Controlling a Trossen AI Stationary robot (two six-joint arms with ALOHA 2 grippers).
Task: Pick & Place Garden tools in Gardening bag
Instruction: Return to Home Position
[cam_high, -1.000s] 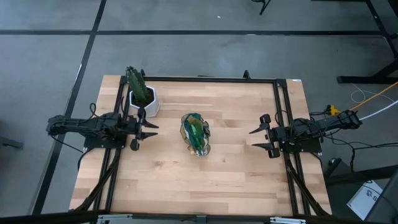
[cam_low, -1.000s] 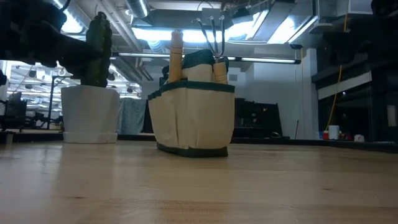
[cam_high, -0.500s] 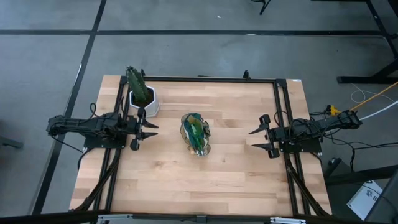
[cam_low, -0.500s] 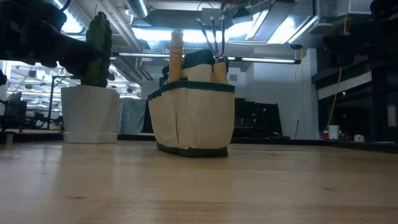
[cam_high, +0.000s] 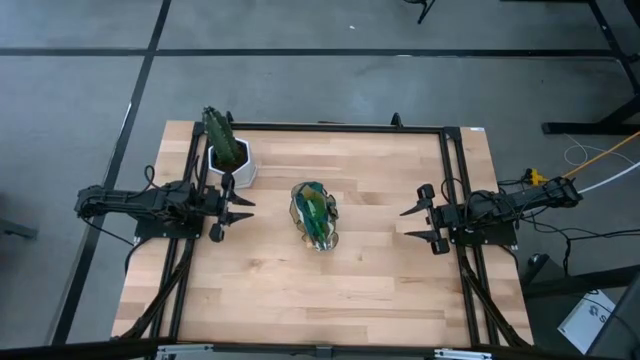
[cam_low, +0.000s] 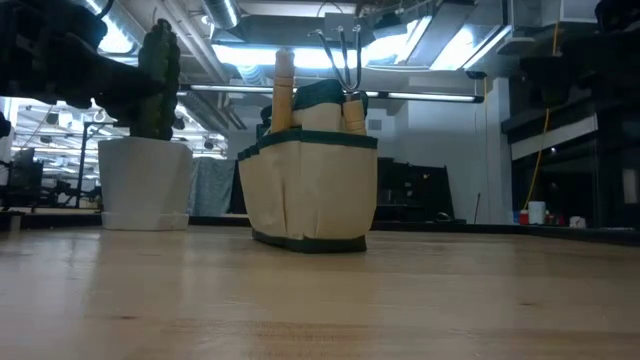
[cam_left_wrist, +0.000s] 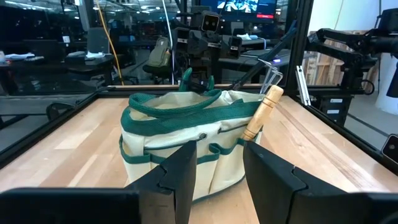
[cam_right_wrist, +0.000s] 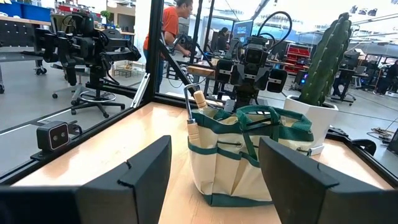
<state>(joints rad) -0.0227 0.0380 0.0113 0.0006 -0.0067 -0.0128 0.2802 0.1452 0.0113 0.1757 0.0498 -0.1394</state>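
The tan gardening bag with green trim (cam_high: 315, 214) stands upright on its base at the table's middle; it also shows in the low view (cam_low: 308, 190). Wooden tool handles (cam_low: 284, 90) and a claw rake's metal prongs (cam_low: 343, 55) stick out of its top. A wooden-handled tool (cam_left_wrist: 263, 112) leans in a side pocket. My left gripper (cam_high: 247, 210) is open at the table's left edge, clear of the bag. My right gripper (cam_high: 408, 224) is open at the right edge, also clear of the bag.
A green cactus-like plant in a white pot (cam_high: 228, 150) stands at the table's far left, close to my left gripper. A black frame (cam_high: 450, 180) runs around the table. People show in the room beyond, in the right wrist view (cam_right_wrist: 171, 31).
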